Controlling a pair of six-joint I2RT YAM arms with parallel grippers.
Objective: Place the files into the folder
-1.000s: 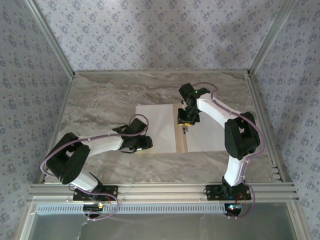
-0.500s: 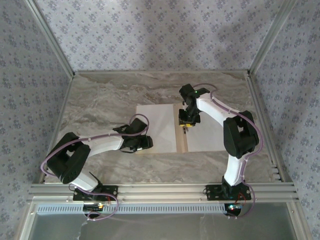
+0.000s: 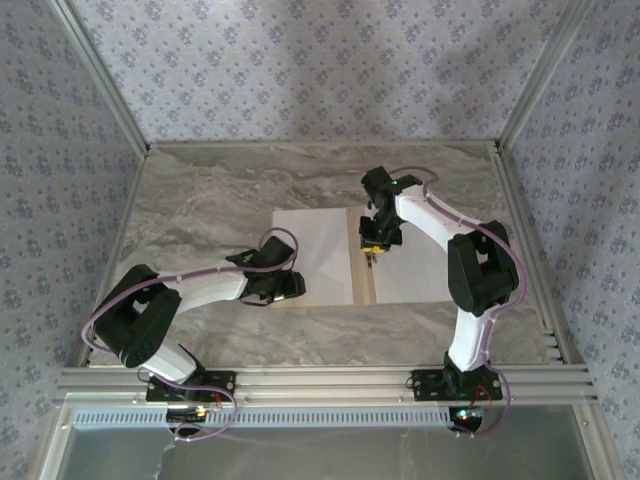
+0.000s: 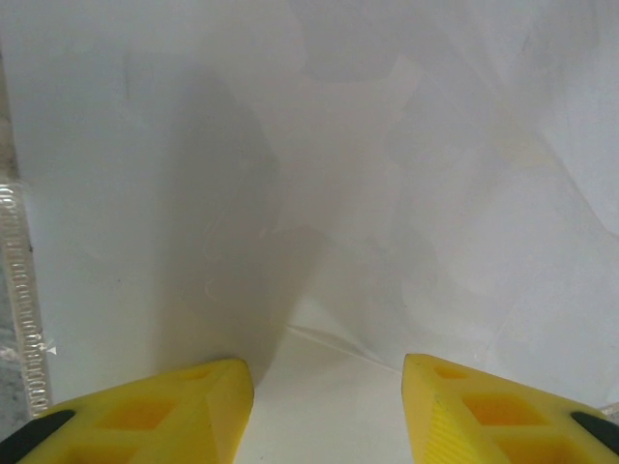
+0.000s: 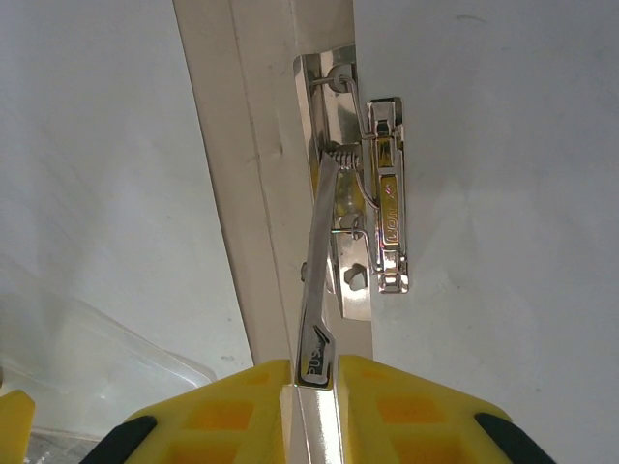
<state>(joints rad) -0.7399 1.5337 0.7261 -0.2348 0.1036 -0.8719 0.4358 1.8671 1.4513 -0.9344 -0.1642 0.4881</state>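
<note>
On the bench (image 3: 200,210), folder (image 3: 362,290) lying open, left sheet (image 3: 315,245) and right sheet (image 3: 415,275) covering its halves. Right jaws clenched on the shiny clip lever (image 5: 317,271) at the spine. Left jaws released, gaping low over the left sheet.

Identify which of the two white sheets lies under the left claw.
The left sheet, left of the folder's spine: the left claw stands open above it. The right sheet lies beyond the spine.
</note>
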